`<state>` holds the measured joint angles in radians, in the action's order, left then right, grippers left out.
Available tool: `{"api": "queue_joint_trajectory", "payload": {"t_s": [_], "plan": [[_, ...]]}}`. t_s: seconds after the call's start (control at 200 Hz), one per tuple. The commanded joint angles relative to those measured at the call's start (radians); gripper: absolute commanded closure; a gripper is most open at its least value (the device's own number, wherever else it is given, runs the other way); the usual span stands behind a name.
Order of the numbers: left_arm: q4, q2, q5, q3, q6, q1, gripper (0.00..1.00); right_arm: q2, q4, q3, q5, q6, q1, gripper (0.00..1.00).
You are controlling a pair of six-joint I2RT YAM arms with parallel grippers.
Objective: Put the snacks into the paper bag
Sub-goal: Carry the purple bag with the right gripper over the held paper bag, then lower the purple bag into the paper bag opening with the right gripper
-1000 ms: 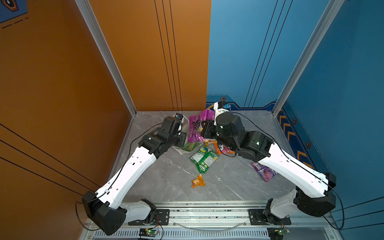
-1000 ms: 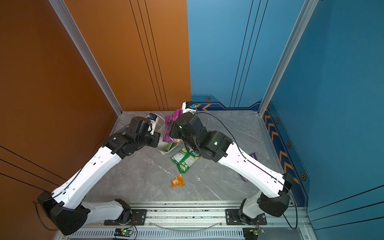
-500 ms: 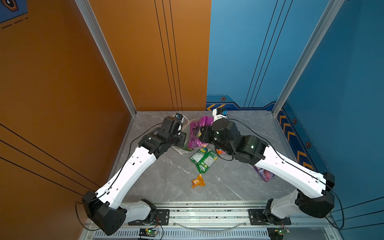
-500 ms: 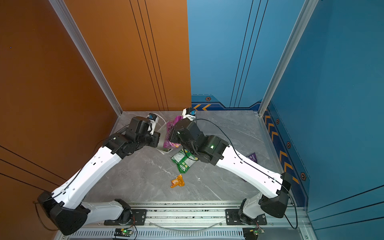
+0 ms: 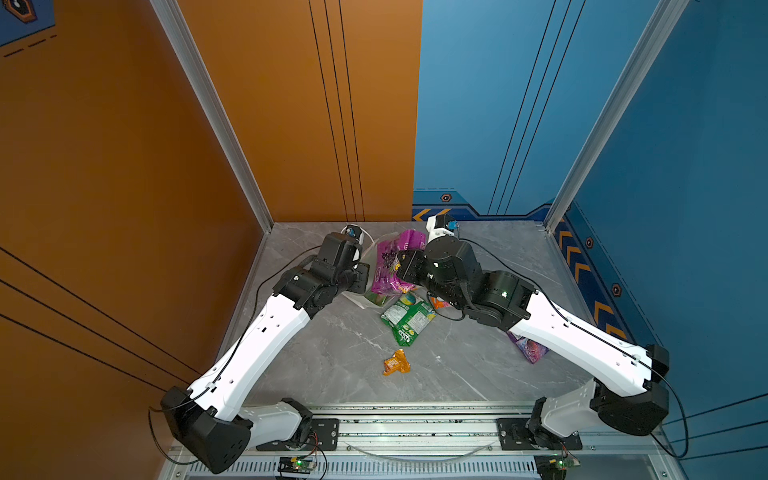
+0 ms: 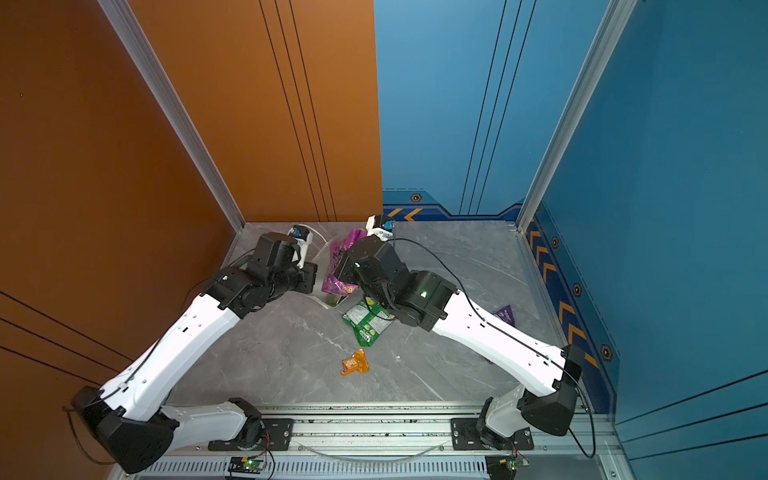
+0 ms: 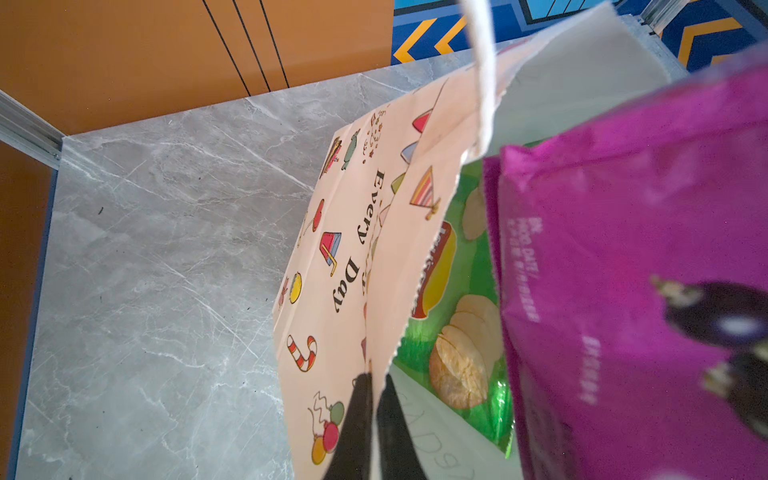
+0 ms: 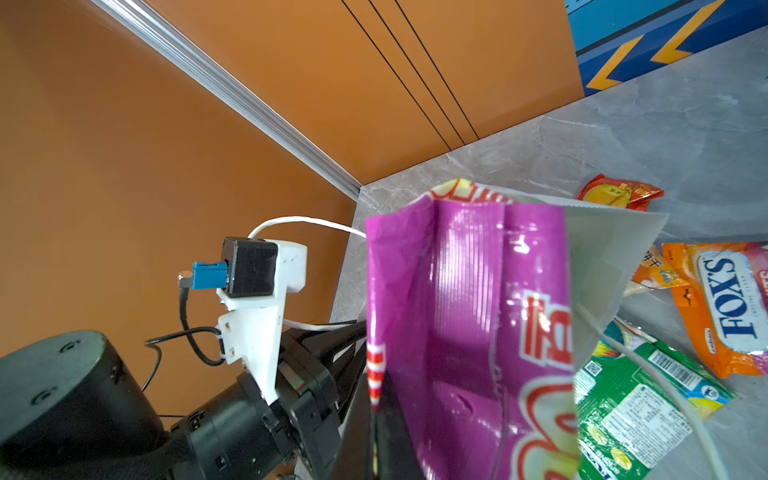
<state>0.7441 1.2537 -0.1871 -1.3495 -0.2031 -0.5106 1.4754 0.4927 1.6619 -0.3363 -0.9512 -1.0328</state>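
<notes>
Left wrist view first: your left claw [image 7: 374, 386] is closed, its two black fingers pinching the serrated rim of the paper bag [image 7: 332, 257] and holding that wall out so the mouth gapes. Inside, the Lay's bag [image 7: 461, 332] already lies against that wall. The purple bag [image 7: 623, 249] crowds in beside it and overlaps it.

In the right wrist view your right claw [image 8: 375, 415] is clamped on the purple bag's striped side edge. The paper bag's grey inner wall is just behind the packet.

In both top views the paper bag sits just below the middle of the frame, between the two claws. The purple bag [image 5: 395, 262] has its long axis running up and down the frame, and your right claw grips it from the right. So the mouth lies to the left of that claw, toward the left claw.

I judge one end is past the rim while the other pokes out, so the packet needs to travel along its own length, not sideways. The right arm does the feeding; the left only holds the mouth. Whether the paper bag stands or leans, I cannot tell.

Out on the surface [image 5: 332, 353] are a green-white bag [image 5: 407, 318] just below the paper bag, a small orange packet [image 5: 396, 363] lower down, a small purple packet [image 5: 528, 347] half under the right arm, and the Fox's bag [image 8: 723, 303].
</notes>
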Motion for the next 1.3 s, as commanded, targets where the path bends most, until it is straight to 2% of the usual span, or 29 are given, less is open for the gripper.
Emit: {"api": "queue_joint_trajectory", "payload": {"t_s": [0.0, 0.18, 0.566, 1.066, 1.297], "plan": [[-0.005, -0.032, -0.032, 0.001, -0.026, 0.011, 1.00, -0.009, -0.118, 0.021, -0.013, -0.026, -0.022, 1.00], [-0.008, -0.043, -0.043, 0.007, -0.043, 0.022, 1.00, -0.001, -0.122, 0.022, -0.045, -0.032, -0.045, 1.00], [-0.054, -0.081, 0.041, 0.027, -0.015, -0.002, 1.00, 0.049, -0.155, 0.059, -0.040, -0.030, -0.016, 1.00], [-0.048, -0.067, 0.017, 0.027, -0.036, 0.004, 1.00, 0.122, -0.187, 0.045, -0.211, -0.031, -0.042, 1.00], [-0.034, -0.056, 0.011, 0.021, -0.044, 0.009, 1.00, 0.191, -0.172, 0.088, -0.221, -0.038, -0.048, 1.00]]}}
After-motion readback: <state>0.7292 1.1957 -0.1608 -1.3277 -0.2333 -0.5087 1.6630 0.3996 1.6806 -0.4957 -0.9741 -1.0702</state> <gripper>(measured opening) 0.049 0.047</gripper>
